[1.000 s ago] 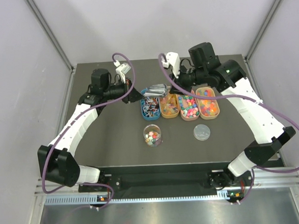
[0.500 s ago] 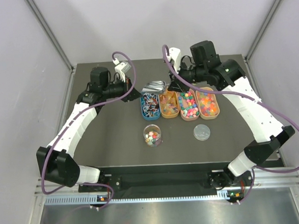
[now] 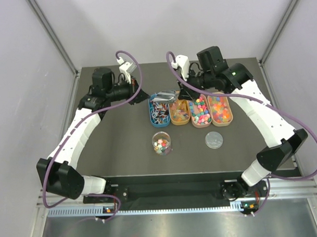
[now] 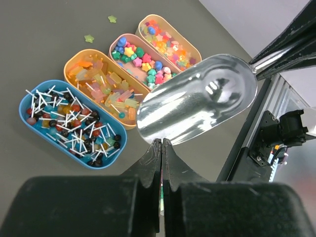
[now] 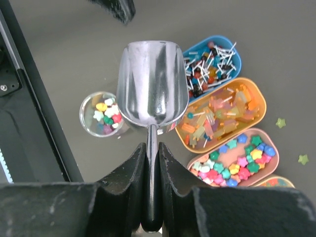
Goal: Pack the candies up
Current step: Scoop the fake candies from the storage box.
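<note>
1. My left gripper (image 4: pixel 161 144) hangs just beside the blue tray (image 4: pixel 22 104), with its jaws pressed together.
2. The candies (image 3: pixel 200 113) sit sorted in four oval trays in a row mid-worktop (image 3: pixel 122 135). A few more are in the clear jar (image 3: pixel 161 143) just in front.
3. My right gripper (image 5: pixel 152 148) is pinching the handle of a metal scoop (image 5: pixel 153 84), up by the far ends of the blue and orange trays.
4. A round lid (image 3: pixel 214 139) lies flat to the right of the jar.

Dark grey tabletop (image 3: pixel 117 135) bears four touching trays in row: blue oval plastic tray (image 4: pixel 22 108), orange oval tray (image 4: pixel 67 63), pink oval tray (image 4: pixel 112 48), peach oval tray (image 4: pixel 163 16). Clear round jar (image 5: pixel 83 113) upright nearby; clear round lid (image 3: pixel 214 139) flat beside it, apart. Shiny metal scoop (image 5: pixel 153 84) above trays.
</note>
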`<state>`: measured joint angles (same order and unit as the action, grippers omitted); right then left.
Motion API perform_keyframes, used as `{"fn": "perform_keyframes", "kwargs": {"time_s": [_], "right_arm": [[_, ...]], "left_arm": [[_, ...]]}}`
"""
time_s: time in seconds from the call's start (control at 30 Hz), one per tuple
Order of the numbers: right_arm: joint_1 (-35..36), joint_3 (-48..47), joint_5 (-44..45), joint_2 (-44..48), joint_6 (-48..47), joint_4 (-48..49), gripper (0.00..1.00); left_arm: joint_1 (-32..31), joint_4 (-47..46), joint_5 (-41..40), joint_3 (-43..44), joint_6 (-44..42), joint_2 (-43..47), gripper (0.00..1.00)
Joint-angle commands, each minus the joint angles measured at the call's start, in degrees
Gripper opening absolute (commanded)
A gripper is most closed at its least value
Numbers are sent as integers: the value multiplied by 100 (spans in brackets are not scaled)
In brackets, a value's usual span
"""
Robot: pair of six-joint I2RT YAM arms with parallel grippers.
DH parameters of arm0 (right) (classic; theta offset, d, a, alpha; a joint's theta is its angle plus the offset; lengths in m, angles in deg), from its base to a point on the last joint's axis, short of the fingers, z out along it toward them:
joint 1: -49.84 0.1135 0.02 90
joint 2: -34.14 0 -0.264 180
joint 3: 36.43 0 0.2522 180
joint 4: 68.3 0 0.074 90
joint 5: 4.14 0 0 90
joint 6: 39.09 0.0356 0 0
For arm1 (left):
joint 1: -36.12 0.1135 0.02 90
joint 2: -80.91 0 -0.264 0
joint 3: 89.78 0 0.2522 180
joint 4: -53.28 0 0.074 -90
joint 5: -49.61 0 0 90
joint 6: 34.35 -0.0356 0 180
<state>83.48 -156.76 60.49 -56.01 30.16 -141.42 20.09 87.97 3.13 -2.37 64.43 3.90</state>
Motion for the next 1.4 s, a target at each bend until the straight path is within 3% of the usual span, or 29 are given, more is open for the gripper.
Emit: {"fn": "perform_keyframes", "kwargs": {"time_s": [0.0, 0.37, 0.63, 0.8, 0.87, 1.07, 1.2, 1.37], "right_arm": [[106, -593, -320, -134, 27, 231, 0], [151, -901, -1172, -249, 115, 240, 0], [160, -1103, -1287, -363, 545, 477, 0], [168, -1069, -998, -451, 897, 670, 0], [160, -763, -261, -372, 1300, 776, 0], [-130, 931, 857, 322, 2400, 855, 0], [-192, 1717, 1444, 551, 2812, 768, 0], [-420, 1780, 2069, 297, 3147, 610, 0]], "left_arm": [[-49, -379, 156, -96, 124, -33, 0], [-58, -467, 94, -175, 142, -156, 0], [-58, -537, 77, -202, 195, -165, 0], [-58, -555, -28, -219, 203, -147, 0], [-40, -345, -595, -71, 142, -95, 1], [127, -106, -2645, 309, -998, 46, 53], [135, -466, -3621, -173, -1422, -15, 54], [135, -783, -3580, -798, -1388, -16, 52]]}}
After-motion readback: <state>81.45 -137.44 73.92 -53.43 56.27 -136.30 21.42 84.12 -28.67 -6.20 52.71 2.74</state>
